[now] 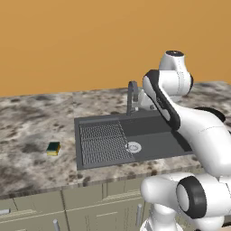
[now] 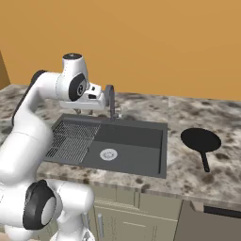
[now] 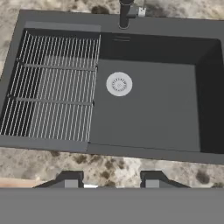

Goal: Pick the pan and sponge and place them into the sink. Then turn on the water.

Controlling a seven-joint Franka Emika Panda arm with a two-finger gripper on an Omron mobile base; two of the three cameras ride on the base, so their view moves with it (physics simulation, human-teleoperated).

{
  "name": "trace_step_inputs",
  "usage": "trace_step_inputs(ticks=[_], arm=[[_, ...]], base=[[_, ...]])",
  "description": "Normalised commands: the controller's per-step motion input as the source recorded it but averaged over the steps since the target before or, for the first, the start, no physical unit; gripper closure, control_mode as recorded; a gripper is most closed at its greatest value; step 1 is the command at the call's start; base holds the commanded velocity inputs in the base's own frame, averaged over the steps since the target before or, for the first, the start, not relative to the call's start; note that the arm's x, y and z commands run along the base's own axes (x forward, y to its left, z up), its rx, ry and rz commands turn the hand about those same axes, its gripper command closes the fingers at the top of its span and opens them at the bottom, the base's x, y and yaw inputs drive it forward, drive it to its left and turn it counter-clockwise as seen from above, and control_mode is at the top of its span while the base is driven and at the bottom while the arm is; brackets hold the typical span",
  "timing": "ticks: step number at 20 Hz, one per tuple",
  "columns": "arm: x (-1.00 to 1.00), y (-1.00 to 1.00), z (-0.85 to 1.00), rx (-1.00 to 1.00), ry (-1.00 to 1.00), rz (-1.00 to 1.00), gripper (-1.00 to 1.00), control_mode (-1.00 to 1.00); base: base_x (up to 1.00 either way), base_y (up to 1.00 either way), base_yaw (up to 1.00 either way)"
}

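The robot's two-finger hand (image 3: 112,180) hovers above the front rim of the sink. Its dark fingertips stand partly apart with nothing between them, so it holds nothing.

From left to right along the speckled stone tabletop (image 1: 27,131): the small rectangular sponge, green on top and yellow beneath (image 1: 53,148), lies on the tabletop left of the sink, well apart from it. The dark grey rectangular sink (image 2: 162,141) comes next, with a ribbed metal drainboard (image 3: 52,87) on its left half, a deeper basin with a round silver drain (image 3: 119,83) on its right, and nothing in it. The grey arched metal faucet (image 2: 110,100) rises at the back edge; no water runs. To the right of the sink, near but clear of it, the round shallow black frying pan (image 2: 200,140) sits flat, its short dark handle (image 2: 205,163) pointing toward the tabletop's front edge.

The pan looks rigid, fairly heavy and smooth, likely best gripped on the handle or the rim. The sponge looks light and soft, easily pinched across its sides.
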Motion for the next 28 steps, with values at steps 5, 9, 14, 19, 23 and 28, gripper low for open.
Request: trace_step_inputs(ticks=[5, 9, 14, 19, 23, 28], arm=[[-0.11, -0.52, -0.02, 0.1, -0.06, -0.06, -1.0, -1.0], [-0.24, -1.0, 0.0, 0.11, -0.15, -0.02, -1.0, -1.0], [-0.07, -1.0, -0.01, -0.03, -0.06, 0.0, -1.0, -1.0], [0.05, -1.0, -0.01, -0.22, 0.01, 0.01, -1.0, -1.0], [0.0, -1.0, -0.18, -0.35, 0.0, 0.0, -1.0, -1.0], [-0.19, -0.98, -0.31, -0.25, -0.02, -0.05, -1.0, -1.0]], base=[[0.0, 0.0, 0.0], [0.0, 0.0, 0.0], [0.0, 0.0, 0.0], [0.0, 0.0, 0.0], [0.0, 0.0, 0.0], [0.0, 0.0, 0.0]])
